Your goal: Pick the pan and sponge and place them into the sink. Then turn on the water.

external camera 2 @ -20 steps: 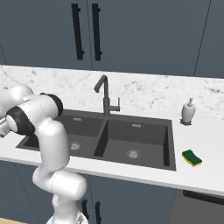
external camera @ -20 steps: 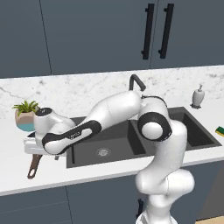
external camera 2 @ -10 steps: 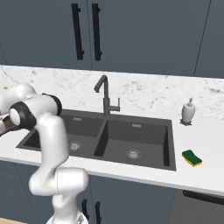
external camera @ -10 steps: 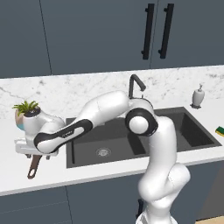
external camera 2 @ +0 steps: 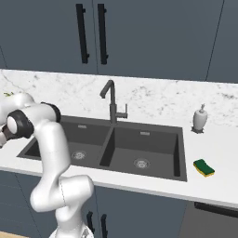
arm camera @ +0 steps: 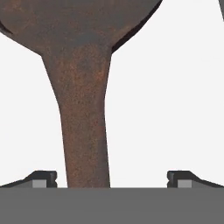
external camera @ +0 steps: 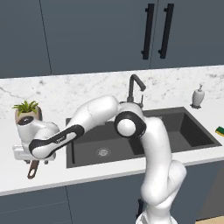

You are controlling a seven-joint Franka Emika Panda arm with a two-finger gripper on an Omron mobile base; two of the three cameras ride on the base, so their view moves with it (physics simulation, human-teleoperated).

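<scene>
I have the gripper (arm camera: 112, 177) low over the white counter (external camera: 87, 173) at the sink's nine o'clock side, its fingers (arm camera: 43, 178) spread wide apart with the pan (arm camera: 83, 65) handle running between them toward twelve o'clock in the hand view, touching neither tip, so nothing is grasped. From the left base view the pan's loop end (external camera: 33, 169) pokes out below the hand, near the counter's front edge. Both basins of the sink (external camera 2: 139, 139) hold nothing but their drains, and the sponge (external camera 2: 204, 168) lies on the counter at the sink's three o'clock, near the soap dispenser (external camera 2: 200, 118), with the faucet (external camera 2: 111, 100) behind the divider
</scene>
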